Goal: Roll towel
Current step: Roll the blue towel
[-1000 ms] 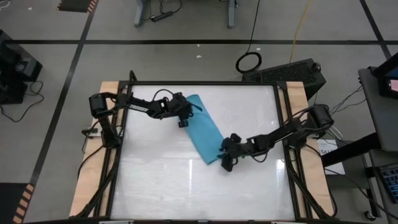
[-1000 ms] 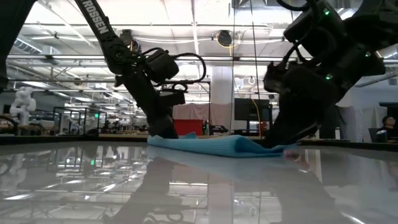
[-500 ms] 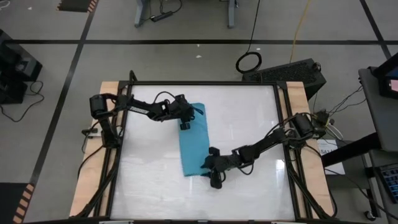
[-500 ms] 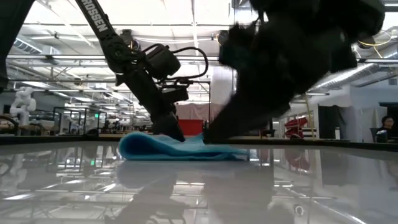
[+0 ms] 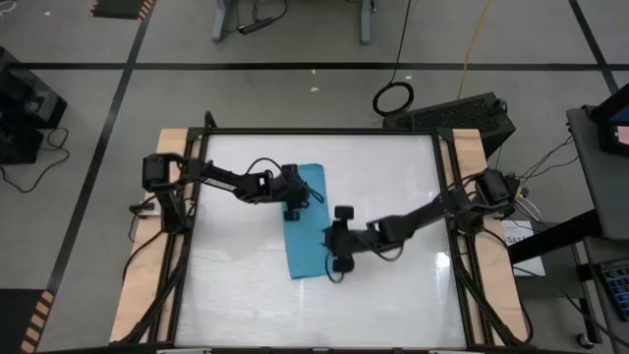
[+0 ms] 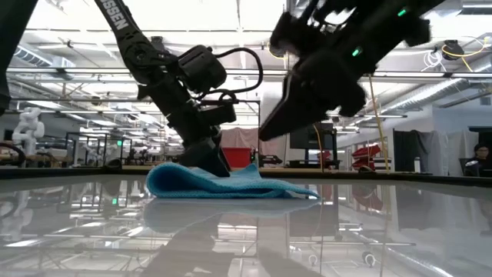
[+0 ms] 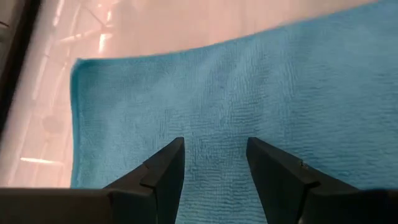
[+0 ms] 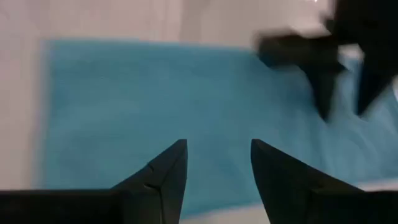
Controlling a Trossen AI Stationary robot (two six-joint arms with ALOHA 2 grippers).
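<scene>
Plain turquoise-blue towel [image 5: 307,224] on a glossy white table [image 5: 393,295], dark arms

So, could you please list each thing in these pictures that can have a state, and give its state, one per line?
Small turquoise-blue fabric towel: lying flat on the table, one edge looks folded over in the low view, not rolled yet.
Left gripper: fingers open, tips down on the towel, gripping nothing.
Right gripper: fingers open, at the towel's right edge, raised above it in the low view, holding nothing.
Glossy white table: bears the towel.
</scene>
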